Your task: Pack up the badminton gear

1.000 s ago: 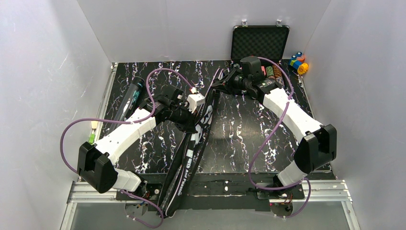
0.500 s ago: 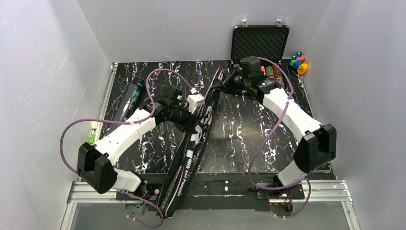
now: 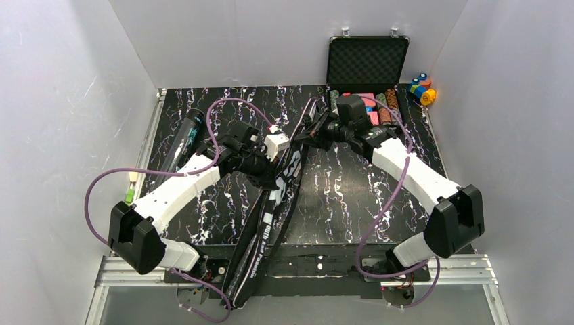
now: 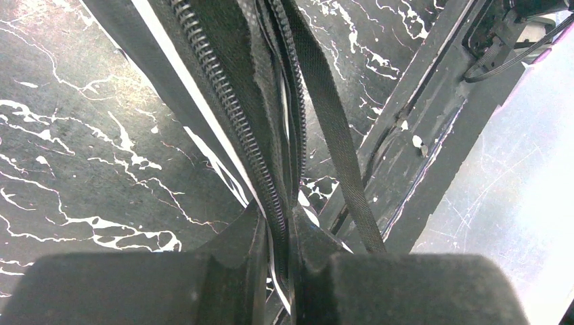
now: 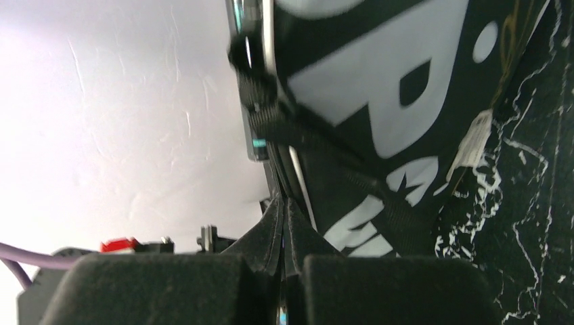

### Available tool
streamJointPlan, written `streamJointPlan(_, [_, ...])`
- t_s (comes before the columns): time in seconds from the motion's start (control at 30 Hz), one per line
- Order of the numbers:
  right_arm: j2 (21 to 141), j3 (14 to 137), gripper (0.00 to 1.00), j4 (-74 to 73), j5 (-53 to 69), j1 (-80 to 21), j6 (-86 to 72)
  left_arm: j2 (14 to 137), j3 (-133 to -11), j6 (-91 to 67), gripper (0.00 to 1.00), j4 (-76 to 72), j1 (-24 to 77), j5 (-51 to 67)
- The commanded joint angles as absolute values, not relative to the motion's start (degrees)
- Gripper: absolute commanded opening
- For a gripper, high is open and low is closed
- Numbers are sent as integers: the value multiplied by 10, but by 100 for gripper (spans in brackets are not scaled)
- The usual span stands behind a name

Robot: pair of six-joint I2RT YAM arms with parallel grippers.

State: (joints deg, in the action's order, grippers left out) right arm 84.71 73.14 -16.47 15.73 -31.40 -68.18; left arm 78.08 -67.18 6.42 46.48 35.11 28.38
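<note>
White walls close in a black marble-patterned tabletop (image 3: pixel 338 196) with white veins. The long black racket-shaped bag with white lettering (image 3: pixel 267 217) lies slantwise across it, its narrow end hanging past the near edge between the two arm bases and its wide end reaching toward the far middle of the table.

The left gripper (image 4: pixel 276 227) has its jaws pressed together on the bag's open edge, with the zipper teeth (image 4: pixel 223 101) running up out of the pinch. A flat black webbing strap (image 4: pixel 332 122) hangs just beside it. The right gripper (image 5: pixel 284 220) meets the wide end of the bag from the other side. Its fingers are drawn almost fully together on a thin fold at the bag's rim, beneath the large white letters. In the overhead view the two grippers sit near each other on the upper part of the bag.

A long black tube with a round lid (image 3: pixel 184 139) lies on the left side of the table, well apart from the bag. At the far right an open black case (image 3: pixel 367 61) stands with its lid upright, rows of coloured poker chips (image 3: pixel 376 101) in its base, and small coloured blocks (image 3: pixel 422 88) just beside it.
</note>
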Motion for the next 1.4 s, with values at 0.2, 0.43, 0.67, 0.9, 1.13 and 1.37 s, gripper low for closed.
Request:
streamJointPlan(0.2, [802, 702, 1, -163, 170, -359, -676, 750, -684, 71, 0, 439, 354, 304])
streamJointPlan(0.43, [819, 758, 39, -162, 137, -319, -686, 746, -683, 71, 0, 440, 354, 305])
streamJointPlan(0.67, [869, 813, 38, -148, 146, -301, -703, 744, -679, 73, 0, 440, 354, 306])
streamJointPlan(0.9, [875, 810, 38, -161, 157, -296, -702, 741, -677, 74, 0, 439, 355, 307])
streamJointPlan(1.13, [846, 774, 41, -159, 143, -295, -701, 743, -682, 72, 0, 438, 354, 307])
streamJointPlan(1.37, [848, 777, 41, -170, 144, -296, -699, 739, -680, 72, 0, 440, 355, 304])
